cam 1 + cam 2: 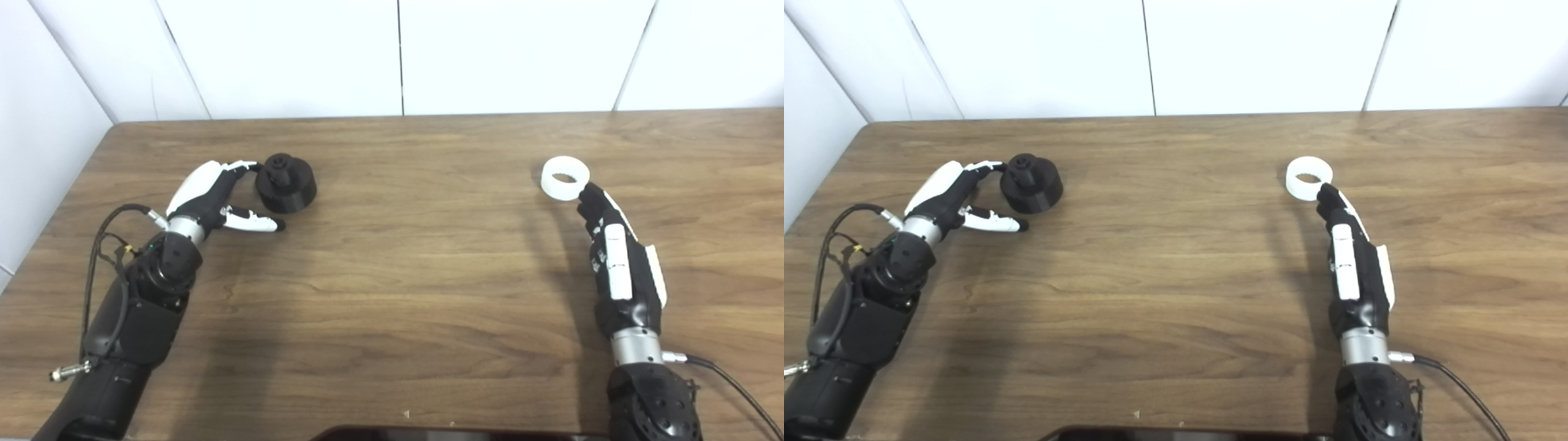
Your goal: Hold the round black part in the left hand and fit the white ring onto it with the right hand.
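Observation:
The round black part (286,182) stands on the wooden table (416,257) at the left, a small hub on its top. My left hand (211,196) is open beside it, fingers reaching toward its left side and thumb stretched out below it; the fingertips are at or near its edge. The white ring (565,177) lies flat on the table at the right. My right hand (615,251) is just short of the ring, fingers extended, the fingertips well above the table. Neither hand holds anything.
White wall panels (398,55) rise behind the table's far edge and along the left side. A dark object (453,433) pokes in at the bottom edge. Cables (729,380) trail from both wrists.

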Controlling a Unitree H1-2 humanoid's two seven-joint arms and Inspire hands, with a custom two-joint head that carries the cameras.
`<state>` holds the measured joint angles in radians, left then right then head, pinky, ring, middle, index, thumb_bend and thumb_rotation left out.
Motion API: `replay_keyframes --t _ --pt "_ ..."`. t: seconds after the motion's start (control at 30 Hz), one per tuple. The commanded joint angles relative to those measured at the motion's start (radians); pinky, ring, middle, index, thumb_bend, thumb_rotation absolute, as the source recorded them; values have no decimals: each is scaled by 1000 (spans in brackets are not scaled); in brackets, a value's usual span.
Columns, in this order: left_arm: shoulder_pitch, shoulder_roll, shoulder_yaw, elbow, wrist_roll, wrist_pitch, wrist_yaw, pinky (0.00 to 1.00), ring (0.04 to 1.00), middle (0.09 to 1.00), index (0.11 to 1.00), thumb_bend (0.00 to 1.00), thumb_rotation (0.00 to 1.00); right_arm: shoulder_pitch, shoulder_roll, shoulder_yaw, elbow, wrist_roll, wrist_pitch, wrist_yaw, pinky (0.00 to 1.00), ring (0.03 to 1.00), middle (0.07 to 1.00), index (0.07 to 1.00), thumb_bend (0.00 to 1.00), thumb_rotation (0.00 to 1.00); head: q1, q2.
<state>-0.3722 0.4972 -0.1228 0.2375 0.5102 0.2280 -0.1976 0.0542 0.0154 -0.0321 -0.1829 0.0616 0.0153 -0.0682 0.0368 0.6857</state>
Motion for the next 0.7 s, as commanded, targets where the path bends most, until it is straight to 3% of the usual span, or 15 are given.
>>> replay_keyframes --t 0.0,0.27,0.47,0.67 --pt "-65 13 4 -28 7 -9 25 892 993 941 830 924 247 44 31 6 20 6 -49 1 1000 934 900 873 468 911 0 2" --pt "-83 -14 2 -18 21 5 41 896 1000 948 851 914 251 45 26 7 28 3 -62 3 1000 930 897 872 475 906 -4 -1" --pt "-101 -21 -9 27 30 -25 67 968 998 941 842 926 237 49 23 9 26 7 -66 9 1000 931 893 858 481 897 -8 -2" --pt "-128 -33 -25 59 36 -30 76 934 987 895 871 964 270 49 17 10 33 1 -75 13 1000 932 896 860 485 908 -14 -4"
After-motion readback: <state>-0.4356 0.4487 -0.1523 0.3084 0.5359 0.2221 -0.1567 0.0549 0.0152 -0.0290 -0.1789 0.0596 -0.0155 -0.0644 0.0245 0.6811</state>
